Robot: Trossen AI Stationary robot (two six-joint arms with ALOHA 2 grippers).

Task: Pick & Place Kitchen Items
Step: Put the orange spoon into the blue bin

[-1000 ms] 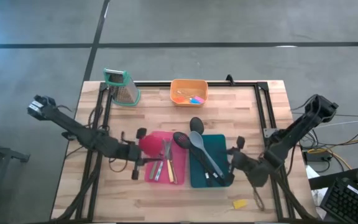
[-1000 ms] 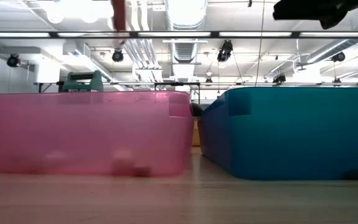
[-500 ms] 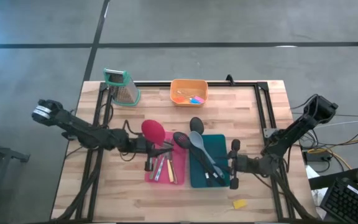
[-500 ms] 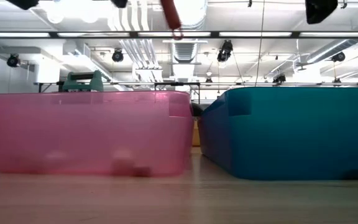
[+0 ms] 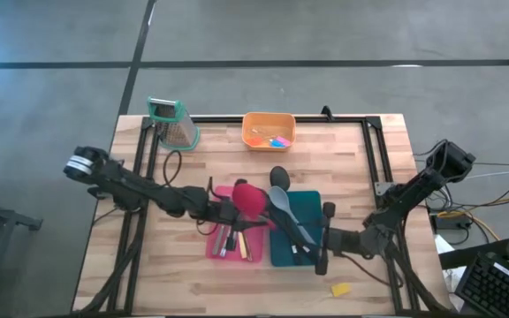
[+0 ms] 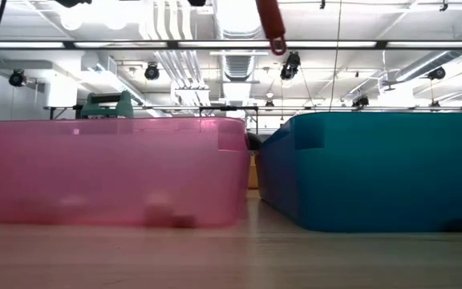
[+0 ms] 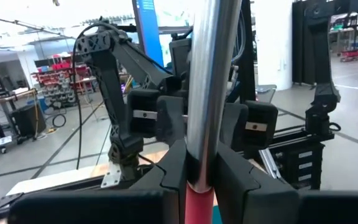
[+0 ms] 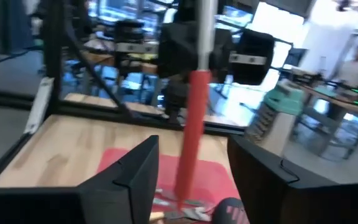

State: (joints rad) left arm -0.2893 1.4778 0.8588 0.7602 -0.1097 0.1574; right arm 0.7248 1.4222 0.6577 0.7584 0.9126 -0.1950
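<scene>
Red spoon (image 5: 249,200) hung above the seam between the pink bin (image 5: 215,250) and the teal bin (image 5: 283,253), its metal handle clenched in the left end effector (image 5: 220,211). The right end effector (image 5: 322,250), jaws spread and empty, faced it from the teal bin's far side on the bench (image 5: 374,296). To hand over well, I judged the right should centre on the handle before closing. A second earlier the spoon was over the pink bin's outer edge.

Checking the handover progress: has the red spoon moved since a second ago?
Yes. The red spoon has travelled right, from the pink bin's left edge toward the teal bin.
</scene>
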